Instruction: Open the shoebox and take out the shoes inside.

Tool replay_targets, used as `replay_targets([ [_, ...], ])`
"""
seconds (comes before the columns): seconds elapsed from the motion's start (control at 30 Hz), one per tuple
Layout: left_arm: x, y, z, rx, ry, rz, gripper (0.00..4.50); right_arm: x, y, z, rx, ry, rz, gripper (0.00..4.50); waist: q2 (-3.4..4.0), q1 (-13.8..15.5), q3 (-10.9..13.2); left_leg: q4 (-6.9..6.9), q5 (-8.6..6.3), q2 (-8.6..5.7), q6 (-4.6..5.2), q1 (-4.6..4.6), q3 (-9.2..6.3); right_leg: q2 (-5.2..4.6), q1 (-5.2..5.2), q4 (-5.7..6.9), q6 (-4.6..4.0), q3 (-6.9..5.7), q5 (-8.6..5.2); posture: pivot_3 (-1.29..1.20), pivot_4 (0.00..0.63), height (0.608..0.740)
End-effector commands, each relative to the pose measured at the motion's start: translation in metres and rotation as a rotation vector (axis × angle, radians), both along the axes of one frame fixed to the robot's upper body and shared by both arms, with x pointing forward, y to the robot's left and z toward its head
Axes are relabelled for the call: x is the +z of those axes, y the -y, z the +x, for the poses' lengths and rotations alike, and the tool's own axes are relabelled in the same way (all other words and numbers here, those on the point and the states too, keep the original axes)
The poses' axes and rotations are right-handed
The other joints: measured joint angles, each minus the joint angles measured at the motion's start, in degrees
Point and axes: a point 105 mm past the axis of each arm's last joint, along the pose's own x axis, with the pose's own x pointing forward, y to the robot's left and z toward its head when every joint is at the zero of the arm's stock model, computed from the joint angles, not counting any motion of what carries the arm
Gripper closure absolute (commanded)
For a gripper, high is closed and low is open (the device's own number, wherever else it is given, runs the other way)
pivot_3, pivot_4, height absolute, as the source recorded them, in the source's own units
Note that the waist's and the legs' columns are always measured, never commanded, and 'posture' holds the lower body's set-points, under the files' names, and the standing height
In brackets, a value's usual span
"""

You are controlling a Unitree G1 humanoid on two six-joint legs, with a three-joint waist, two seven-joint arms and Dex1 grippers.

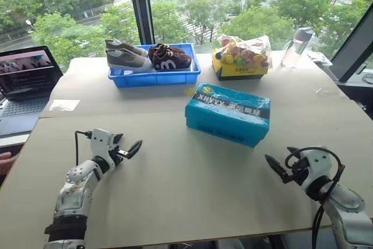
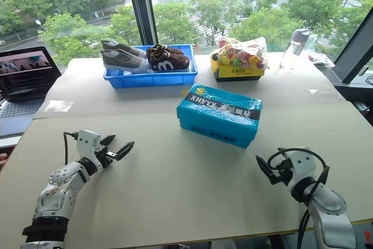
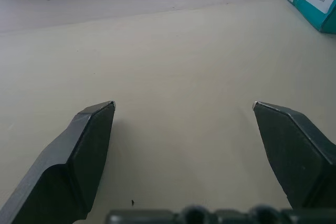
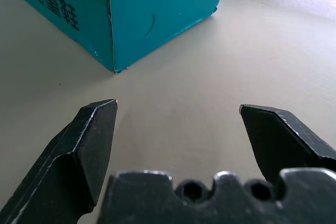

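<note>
Beige cardboard covers the table (image 1: 175, 202), leaving a broad bare stretch between the two arms and in front of the shoebox (image 1: 228, 114). The bright blue shoebox sits lid shut near the table's middle, angled, its black band reading "XHYYY" beside a yellow smiley logo; QR codes show on one end. The left gripper (image 1: 129, 149) hovers well apart from it, jaws wide with nothing between them. The right gripper (image 1: 278, 170) hangs near the box's right corner, jaws wide too. Behind, a blue tray (image 1: 154, 77) and a yellow box (image 1: 239, 69) stand by the far edge; a laptop (image 1: 26, 86) sits off the left edge.
</note>
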Motion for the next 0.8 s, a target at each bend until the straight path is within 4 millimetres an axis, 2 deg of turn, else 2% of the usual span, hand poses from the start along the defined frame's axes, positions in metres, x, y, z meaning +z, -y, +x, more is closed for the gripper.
replay_targets([
  [0.03,0.008,-0.001,0.0,-0.014,0.041,0.016,0.0,0.015,0.003,-0.001,-0.013,0.057,-0.009,0.04,0.0,0.0,0.0,0.0,0.0,0.0,0.0,0.0,0.0,0.0,0.0,0.0,0.0,0.0,0.0,0.0,0.15,0.74],
  [0.3,0.02,-0.006,0.005,-0.039,0.096,-0.026,0.0,0.02,0.007,-0.006,-0.041,0.074,-0.01,0.04,0.0,0.0,0.0,0.0,0.0,0.0,-0.01,0.0,0.0,0.01,0.01,-0.01,-0.01,-0.01,0.01,0.0,0.15,0.74],
  [0.37,0.023,-0.007,0.007,-0.046,0.11,-0.012,0.52,0.021,0.009,-0.008,-0.052,0.08,-0.005,0.0,0.0,0.0,0.0,0.0,0.0,0.0,0.0,0.0,0.0,0.06,0.01,-0.02,-0.02,-0.02,0.01,0.0,0.15,0.74],
  [0.47,0.027,-0.012,0.011,-0.05,0.126,0.016,1.45,0.023,0.019,-0.012,-0.103,0.095,-0.017,0.76,0.0,0.0,0.0,-0.01,0.01,0.01,0.02,0.0,0.0,0.11,0.0,-0.03,-0.02,-0.03,0.01,0.0,0.15,0.74],
  [0.5,0.028,-0.014,0.014,-0.053,0.128,0.028,1.61,0.024,0.025,-0.013,-0.134,0.101,-0.032,1.1,0.0,0.0,0.0,-0.01,0.01,0.0,0.03,0.0,0.0,0.11,0.0,-0.04,-0.02,-0.03,0.01,0.0,0.15,0.74],
  [0.6,0.03,-0.016,0.029,-0.056,0.126,0.072,2.79,0.028,0.04,-0.014,-0.221,0.118,-0.08,2.15,0.0,0.2,0.0,0.0,0.02,-0.02,0.03,0.0,0.0,0.14,0.01,-0.03,-0.02,-0.06,0.02,0.0,0.15,0.74],
  [0.63,0.03,-0.016,0.032,-0.058,0.128,0.084,3.06,0.029,0.042,-0.013,-0.232,0.123,-0.087,2.4,0.0,0.1,0.0,0.01,0.02,-0.03,0.04,0.0,0.0,0.14,0.03,-0.03,-0.02,-0.07,0.02,0.0,0.15,0.74],
  [0.7,0.036,-0.001,0.053,-0.102,0.158,0.152,3.91,0.034,0.049,-0.007,-0.291,0.154,-0.112,3.18,0.0,0.2,0.0,0.02,0.04,-0.05,0.08,0.01,0.0,0.16,0.04,-0.04,-0.02,-0.08,0.03,0.0,0.15,0.74],
  [0.73,0.038,0.007,0.062,-0.124,0.172,0.185,4.19,0.037,0.051,-0.004,-0.309,0.167,-0.115,3.42,-0.02,0.4,0.0,0.02,0.06,-0.08,0.11,0.01,0.0,0.16,0.05,-0.03,-0.02,-0.1,0.03,0.0,0.15,0.74],
  [0.77,0.042,0.017,0.07,-0.155,0.191,0.215,4.5,0.038,0.053,-0.001,-0.326,0.173,-0.133,3.84,-0.02,0.4,0.0,0.07,0.13,-0.16,0.14,-0.01,0.0,0.19,0.06,-0.04,-0.04,-0.19,0.06,0.0,0.15,0.74],
  [0.8,0.045,0.026,0.076,-0.179,0.209,0.233,4.5,0.041,0.052,0.003,-0.331,0.182,-0.136,4.17,-0.02,0.4,0.0,0.08,0.15,-0.21,0.14,-0.02,0.0,0.19,0.06,-0.04,-0.03,-0.2,0.09,0.0,0.15,0.74],
])
